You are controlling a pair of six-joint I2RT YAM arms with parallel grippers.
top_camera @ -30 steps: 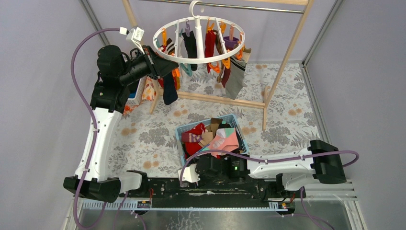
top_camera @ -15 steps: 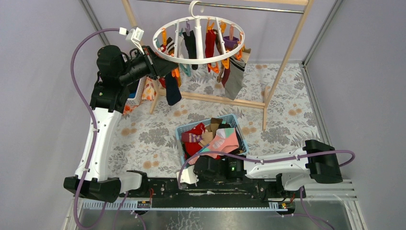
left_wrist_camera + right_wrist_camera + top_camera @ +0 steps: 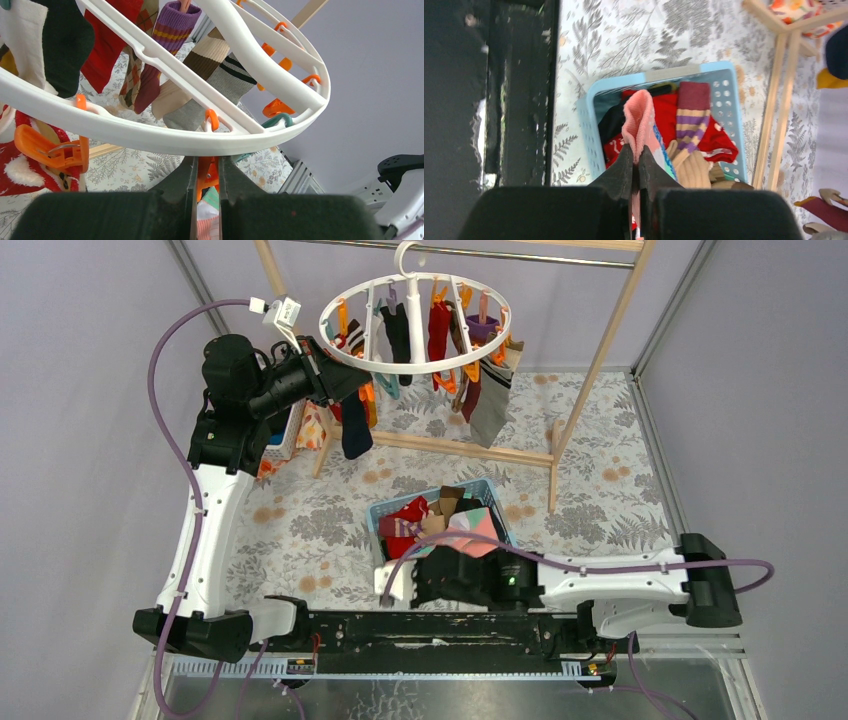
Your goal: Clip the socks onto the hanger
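Right fingers (image 3: 621,172) clamp pink sock (image 3: 639,117); left fingers (image 3: 182,180) squeeze orange clip (image 3: 205,177) beneath hanger (image 3: 165,137). Best to raise cuff straight into clip mouth.

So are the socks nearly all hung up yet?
Not yet. Several socks already hang from the hanger. Right now the left gripper squeezes an orange clip under the ring, and the right gripper pinches a pink sock above the basket. A pile of socks in the basket is left to hang.

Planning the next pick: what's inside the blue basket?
A red sock, a maroon striped sock, tan socks. The right gripper pinches a pink sock over them. Lower layers are covered.
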